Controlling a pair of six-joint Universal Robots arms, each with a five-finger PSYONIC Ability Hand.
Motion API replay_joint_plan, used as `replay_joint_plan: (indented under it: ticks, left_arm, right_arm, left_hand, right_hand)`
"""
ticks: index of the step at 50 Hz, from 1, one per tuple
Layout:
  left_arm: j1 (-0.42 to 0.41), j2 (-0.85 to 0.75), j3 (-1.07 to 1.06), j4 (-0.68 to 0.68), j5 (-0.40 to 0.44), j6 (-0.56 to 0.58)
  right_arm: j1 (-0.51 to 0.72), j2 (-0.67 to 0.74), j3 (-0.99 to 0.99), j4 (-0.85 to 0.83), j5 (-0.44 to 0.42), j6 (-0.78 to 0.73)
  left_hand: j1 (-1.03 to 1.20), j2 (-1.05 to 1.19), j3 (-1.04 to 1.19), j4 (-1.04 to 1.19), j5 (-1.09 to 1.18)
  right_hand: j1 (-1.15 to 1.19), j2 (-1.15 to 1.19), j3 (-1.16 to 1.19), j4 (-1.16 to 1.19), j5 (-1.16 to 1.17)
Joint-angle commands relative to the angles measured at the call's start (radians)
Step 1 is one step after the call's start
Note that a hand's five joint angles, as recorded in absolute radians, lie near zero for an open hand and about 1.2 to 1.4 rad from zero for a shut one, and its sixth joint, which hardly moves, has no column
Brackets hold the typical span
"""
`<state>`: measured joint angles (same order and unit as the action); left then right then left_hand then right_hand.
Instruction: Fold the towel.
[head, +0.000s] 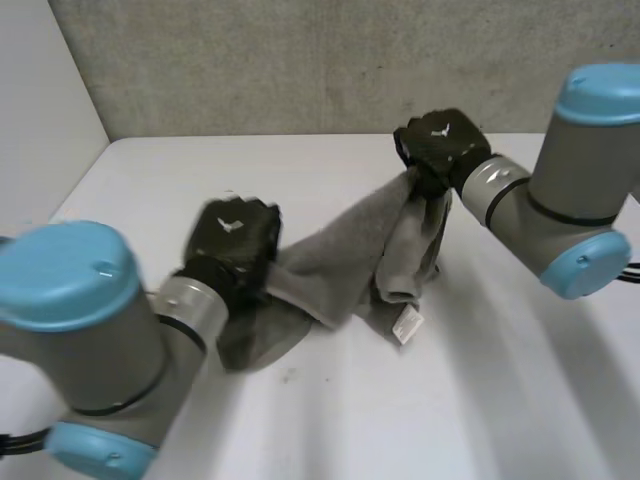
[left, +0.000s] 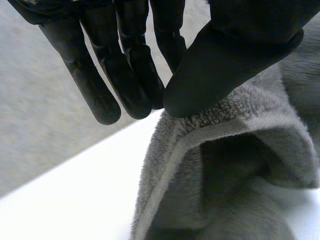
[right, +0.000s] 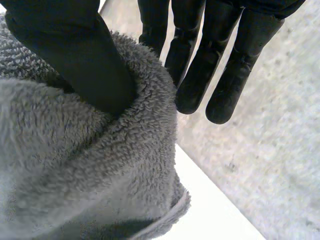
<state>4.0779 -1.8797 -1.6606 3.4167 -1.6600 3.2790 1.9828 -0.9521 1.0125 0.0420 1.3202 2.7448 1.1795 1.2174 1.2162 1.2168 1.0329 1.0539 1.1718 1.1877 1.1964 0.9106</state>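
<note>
Closest in, the left arm, a grey joint with a light-blue cap, reaches out to the black left hand, which pinches one end of a grey terry-cloth towel. In the left wrist view its thumb presses the towel's hemmed edge against the fingers, which hang nearly straight. From there the towel sags across to the black right hand, which is higher and farther back, with the cloth bunched and hanging below it. The right wrist view shows that hand's thumb sunk into a thick fold of towel, with straight fingers behind it. The 2 hands hold the towel between them. Its lowest folds and a small white label hang down by the white surface; whether they touch it I cannot tell. A grey concrete wall stands behind.
</note>
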Motion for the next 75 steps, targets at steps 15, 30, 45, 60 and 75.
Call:
replay_joint_plan:
  ticks: [15, 30, 45, 60, 75]
  left_arm:
    - [-0.01, -0.219, 0.177, 0.145, -0.009, 0.005]
    - [0.139, -0.016, -0.037, 0.067, 0.003, 0.013]
    - [0.188, -0.187, 0.013, 0.013, 0.019, 0.028]
    - [0.202, -0.32, 0.134, 0.055, 0.025, 0.05]
    - [0.2, -0.38, 0.179, 0.095, 0.161, 0.051]
  right_arm:
    - [-0.091, 0.07, -0.006, -0.172, 0.106, -0.077]
    - [-0.085, -0.287, 0.49, 0.048, 0.085, -0.007]
    - [-0.075, -0.317, 0.692, -0.03, -0.024, 0.157]
    - [-0.035, -0.31, 0.753, -0.106, -0.016, 0.153]
    - [-0.022, -0.28, 0.773, -0.189, -0.007, 0.147]
  left_hand:
    - [-0.948, -0.986, -0.985, -0.986, -0.976]
    - [-0.896, -0.934, -0.932, -0.933, -0.924]
    - [-0.793, -0.831, -0.829, -0.83, -0.821]
    - [-0.679, -0.717, -0.715, -0.716, -0.707]
    - [-0.224, -0.262, -0.261, -0.261, -0.252]
  right_hand:
    - [-0.879, -0.997, -1.013, -1.022, -0.911]
    - [-0.861, -0.979, -0.995, -1.003, -0.892]
    - [-0.816, -0.934, -0.95, -0.959, -0.847]
    - [-0.775, -0.893, -0.909, -0.918, -0.807]
    - [-0.763, -0.881, -0.897, -0.906, -0.795]
